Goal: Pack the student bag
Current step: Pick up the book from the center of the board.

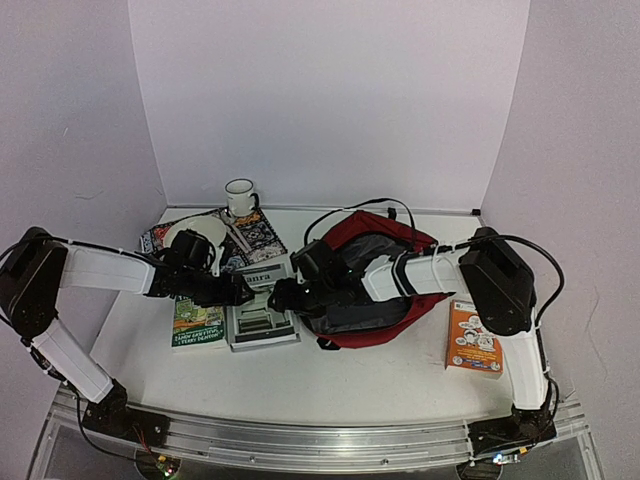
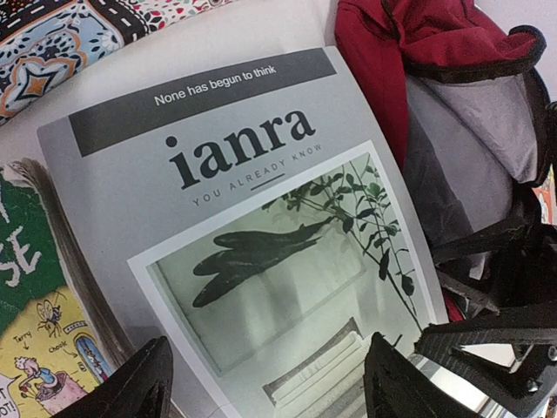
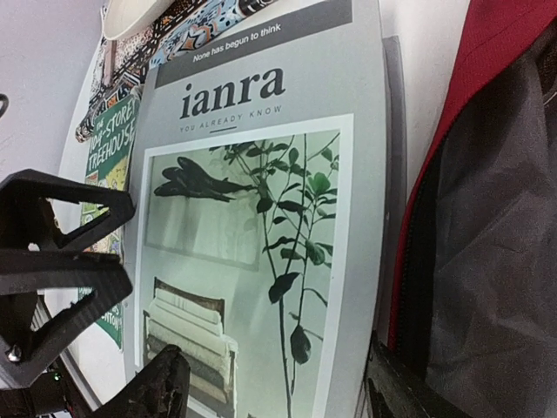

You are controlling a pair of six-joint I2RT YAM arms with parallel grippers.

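Dark red soft fabric backpack with black straps (image 1: 375,228) lies on the white table (image 1: 380,380) right of centre, beneath the right arm, its mouth gaping and the grey lining turned toward the books; nothing is seen inside it. Just beside its opening lies a grey paperback titled "ianra" with a plant picture on its cover (image 1: 262,325), flat and face up, touching a green illustrated book (image 1: 197,325) on its left; that placement suits a short slide into the bag. The left gripper (image 2: 270,383) hovers over the grey book's lower part, fingers well apart and holding nothing. The right gripper (image 3: 274,392) faces it from the bag side, likewise spread and empty, one finger down in the gap between book edge and bag; whether it touches the book cannot be told. Judgement: both arms converge on this one book to lift or pivot it together. Well apart stand a white enamel mug (image 1: 240,195), a patterned placemat with a plate and cutlery and an orange book (image 1: 473,340).
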